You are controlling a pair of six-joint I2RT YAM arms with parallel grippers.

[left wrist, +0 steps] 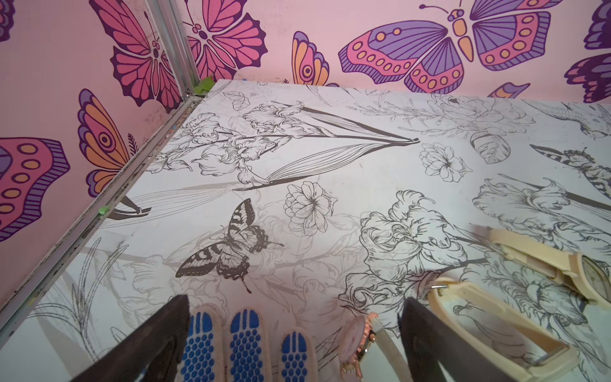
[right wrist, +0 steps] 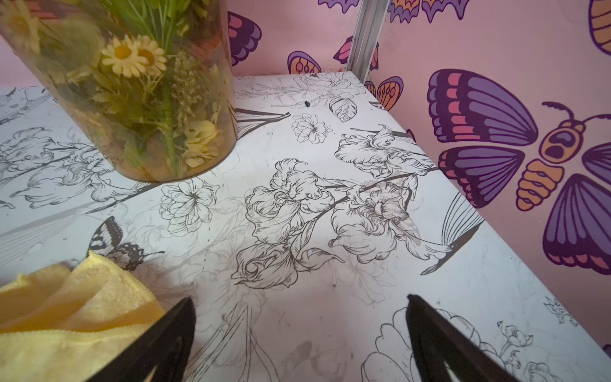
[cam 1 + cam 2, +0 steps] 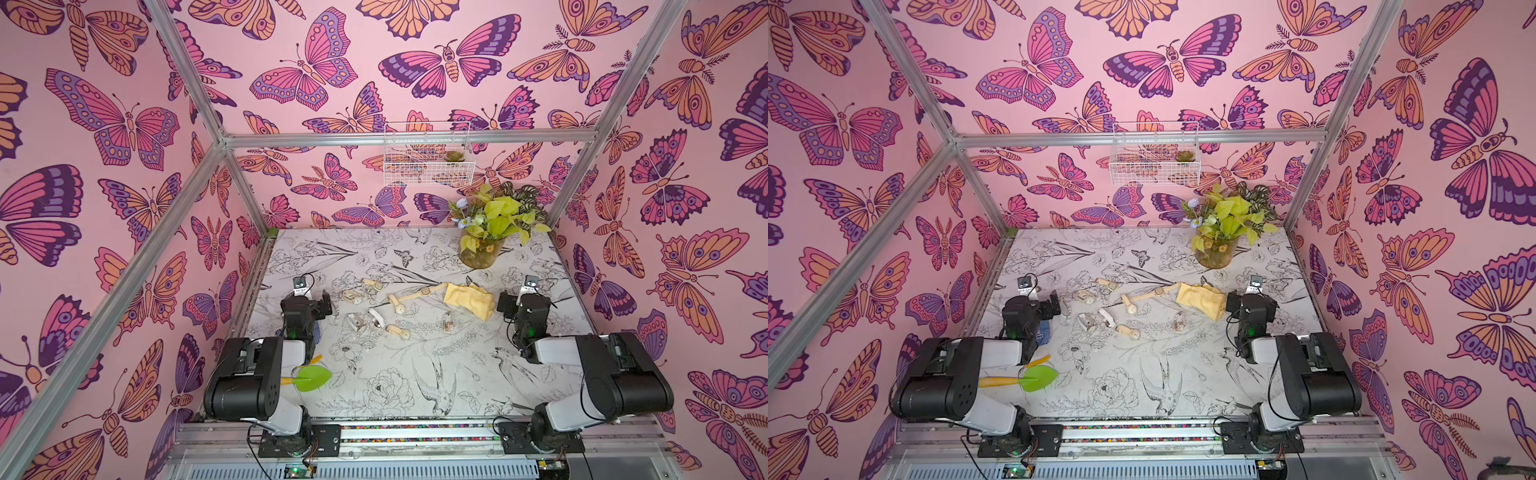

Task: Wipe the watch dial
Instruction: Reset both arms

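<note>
Several cream and white watches [image 3: 398,305] lie scattered across the middle of the floral table in both top views. A folded yellow cloth [image 3: 467,299] [image 3: 1200,300] lies to their right. My left gripper [image 3: 327,305] [image 1: 294,314] stands open at the watches' left. In the left wrist view a pink-dialled watch [image 1: 357,337] stands on edge between its fingers, near one of them. A cream watch [image 1: 591,277] lies beyond. My right gripper [image 3: 505,305] [image 2: 299,307] is open over bare table, and the cloth [image 2: 82,314] lies just beside one finger.
A blue-dotted work glove [image 1: 246,344] lies under the left gripper. A glass vase of flowers [image 3: 482,253] [image 2: 132,89] stands at the back right. A green trowel [image 3: 309,377] lies by the left arm's base. A wire basket [image 3: 428,153] hangs on the back wall.
</note>
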